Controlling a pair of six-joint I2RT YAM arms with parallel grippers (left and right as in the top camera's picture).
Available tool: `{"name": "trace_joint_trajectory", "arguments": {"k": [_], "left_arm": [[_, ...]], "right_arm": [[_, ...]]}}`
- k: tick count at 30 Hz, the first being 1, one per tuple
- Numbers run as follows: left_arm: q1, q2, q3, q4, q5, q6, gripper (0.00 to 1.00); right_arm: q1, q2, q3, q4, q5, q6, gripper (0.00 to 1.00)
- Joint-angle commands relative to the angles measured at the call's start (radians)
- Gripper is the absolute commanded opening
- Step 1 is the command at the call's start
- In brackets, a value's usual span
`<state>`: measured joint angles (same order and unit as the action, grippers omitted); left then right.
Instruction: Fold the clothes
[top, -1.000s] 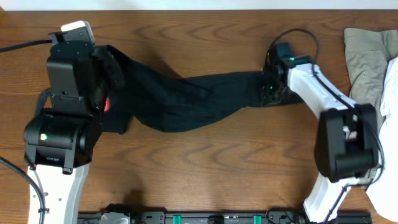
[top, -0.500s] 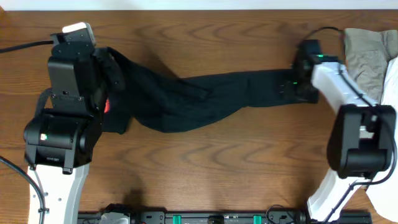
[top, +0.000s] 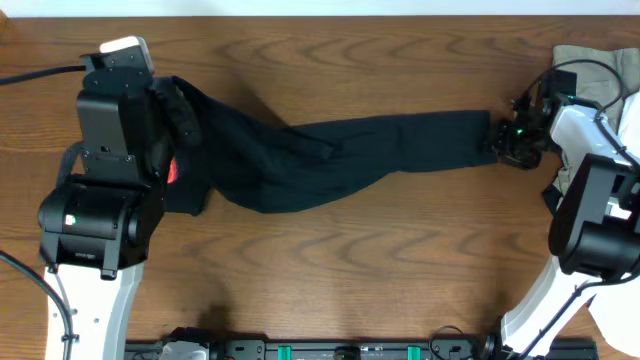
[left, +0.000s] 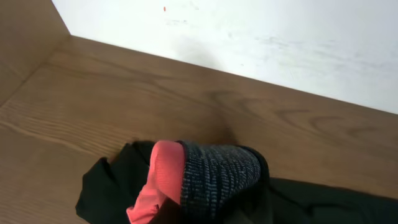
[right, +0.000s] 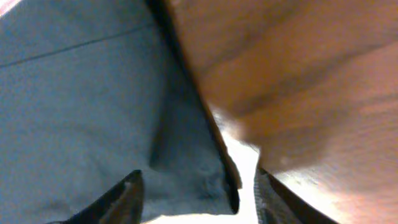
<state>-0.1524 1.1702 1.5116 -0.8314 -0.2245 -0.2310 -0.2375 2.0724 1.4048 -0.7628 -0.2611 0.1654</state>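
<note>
The black pants (top: 340, 150) lie stretched across the table, from under my left arm to the right. My left gripper (top: 175, 120) is at the waistband end, mostly hidden by the arm. In the left wrist view the grey knit inner waistband (left: 217, 177) with its red-orange edge (left: 163, 177) rises close to the camera; the fingers are hidden, and the fabric looks gripped. My right gripper (top: 508, 145) is at the hem of the leg. In the right wrist view its fingers (right: 199, 190) stand wide apart, with the hem corner (right: 186, 155) lying between them.
A khaki garment (top: 590, 80) lies at the back right, close behind the right gripper. A white piece (top: 630, 130) is at the right edge. A white wall (left: 249, 37) borders the table's far edge.
My right gripper has moved to the right, along the pant leg, and now sits at the leg's end with its jaws apart. The left arm has not moved.
</note>
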Motion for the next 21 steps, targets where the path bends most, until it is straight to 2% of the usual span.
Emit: {"name": "trace_joint_trajectory", "arguments": {"k": [1, 5, 7, 15, 18, 21], "left_arm": [[0.003, -0.014, 0.034, 0.006, -0.023, 0.016, 0.06], [0.003, -0.014, 0.034, 0.006, -0.023, 0.016, 0.06], [0.003, -0.014, 0.034, 0.006, -0.024, 0.016, 0.07], [0.003, -0.017, 0.034, 0.006, -0.023, 0.016, 0.06], [0.003, -0.017, 0.034, 0.007, -0.023, 0.016, 0.07], [0.003, -0.016, 0.034, 0.013, -0.024, 0.016, 0.06]], "right_arm": [[0.01, 0.058, -0.01, -0.003, -0.084, -0.004, 0.41], [0.007, 0.047, -0.01, 0.013, -0.094, -0.004, 0.11], [0.002, 0.019, -0.01, 0.011, -0.116, -0.003, 0.02], [-0.013, -0.248, -0.01, 0.031, -0.119, -0.002, 0.01], [-0.011, -0.358, -0.01, 0.095, -0.16, -0.002, 0.01], [-0.003, -0.423, -0.01, 0.201, -0.185, 0.0, 0.06]]}}
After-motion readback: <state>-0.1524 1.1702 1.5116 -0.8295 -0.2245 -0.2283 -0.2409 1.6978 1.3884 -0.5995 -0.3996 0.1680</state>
